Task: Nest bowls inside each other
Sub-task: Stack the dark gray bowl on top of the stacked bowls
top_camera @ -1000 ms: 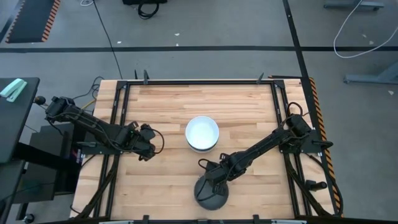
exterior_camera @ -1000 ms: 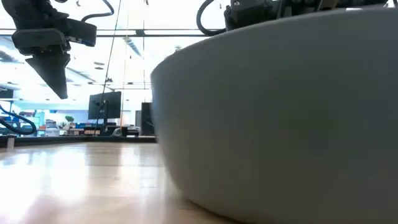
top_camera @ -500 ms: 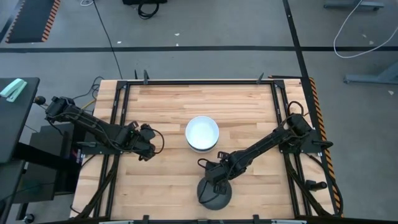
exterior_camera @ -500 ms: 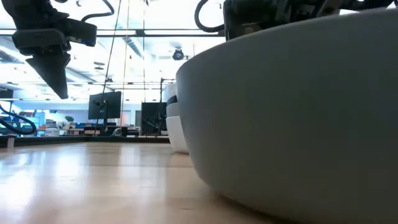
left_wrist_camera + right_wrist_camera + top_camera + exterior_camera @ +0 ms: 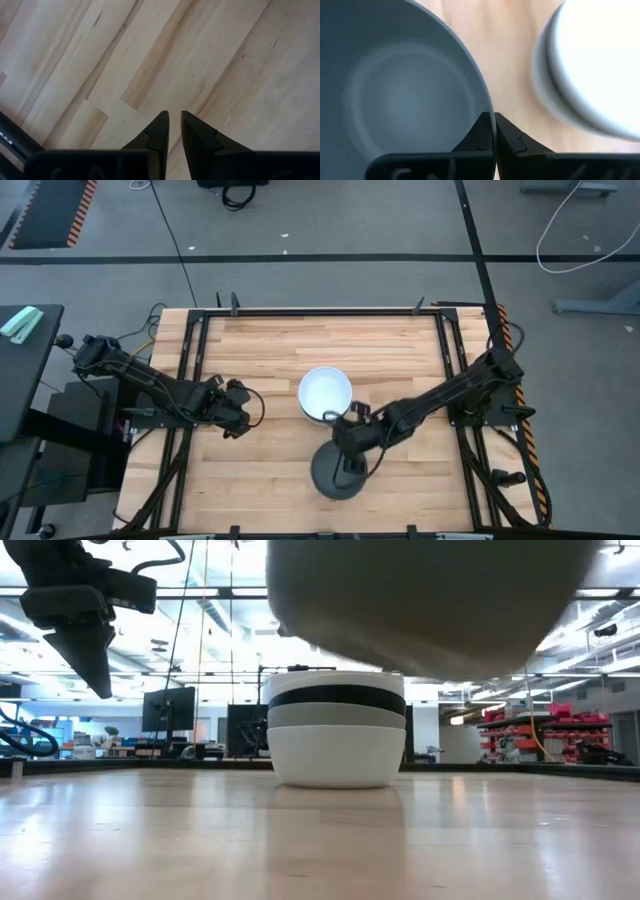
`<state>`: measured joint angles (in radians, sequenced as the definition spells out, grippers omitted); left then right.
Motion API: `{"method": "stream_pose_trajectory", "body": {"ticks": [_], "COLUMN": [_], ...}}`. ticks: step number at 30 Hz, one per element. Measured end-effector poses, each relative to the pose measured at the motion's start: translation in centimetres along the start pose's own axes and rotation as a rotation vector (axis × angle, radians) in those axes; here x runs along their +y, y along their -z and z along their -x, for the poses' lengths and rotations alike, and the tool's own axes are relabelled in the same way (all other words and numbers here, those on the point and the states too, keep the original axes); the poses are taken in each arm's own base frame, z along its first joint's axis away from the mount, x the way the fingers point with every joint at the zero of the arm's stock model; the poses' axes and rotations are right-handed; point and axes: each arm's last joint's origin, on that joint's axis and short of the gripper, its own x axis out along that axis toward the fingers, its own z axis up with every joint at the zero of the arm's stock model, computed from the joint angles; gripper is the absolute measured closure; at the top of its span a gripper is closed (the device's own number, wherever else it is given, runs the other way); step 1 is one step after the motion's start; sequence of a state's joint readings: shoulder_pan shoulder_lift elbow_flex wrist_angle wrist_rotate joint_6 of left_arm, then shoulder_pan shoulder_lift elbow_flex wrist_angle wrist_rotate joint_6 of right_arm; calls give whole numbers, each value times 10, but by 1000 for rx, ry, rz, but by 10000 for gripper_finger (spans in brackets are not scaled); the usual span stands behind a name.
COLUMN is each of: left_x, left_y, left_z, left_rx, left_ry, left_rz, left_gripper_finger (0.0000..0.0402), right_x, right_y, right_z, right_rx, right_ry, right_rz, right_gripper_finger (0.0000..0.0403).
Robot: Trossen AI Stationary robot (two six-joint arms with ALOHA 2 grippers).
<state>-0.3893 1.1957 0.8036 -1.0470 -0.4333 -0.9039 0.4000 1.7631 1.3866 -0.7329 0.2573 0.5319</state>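
While lifted clear of the table (image 5: 270,340): grey bowl (image 5: 335,471), at 6 o'clock of the stack
Right gripper (image 5: 349,446): clamped on the grey bowl's rim
Stack (image 5: 325,394): nested bowls, table centre
Left gripper (image 5: 243,412): fingers nearly together, grasping nothing, at 9 o'clock of the stack

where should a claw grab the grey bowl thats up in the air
By its thin rim, coming from above, one finger inside and one outside. The grey bowl sits mouth-up and is too wide to span; the right claw already pinches its rim this way.
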Motion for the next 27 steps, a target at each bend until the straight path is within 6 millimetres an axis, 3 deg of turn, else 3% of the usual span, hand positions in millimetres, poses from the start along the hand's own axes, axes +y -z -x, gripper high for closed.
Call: {"method": "stream_pose_trajectory", "body": {"ticks": [7, 14, 21, 27], "left_x": [2, 12, 22, 30], "left_y": [-2, -12, -20, -26], "left_z": [-1, -7, -13, -17], "left_rx": [-7, 6, 23, 38], "left_ry": [-13, -45, -74, -98], "left_rz": [-22, -15, -25, -27], "left_gripper_finger": [353, 346, 351, 358], "right_x": [-45, -104, -151, -171], "right_y": [-24, -43, -61, -81], "right_z": [35, 53, 49, 39], "right_rx": [-121, -179, -150, -72], "right_ry": [33, 71, 95, 103], "right_rz": [-73, -180, -258, -266], "right_gripper_finger": [400, 400, 400, 400]}}
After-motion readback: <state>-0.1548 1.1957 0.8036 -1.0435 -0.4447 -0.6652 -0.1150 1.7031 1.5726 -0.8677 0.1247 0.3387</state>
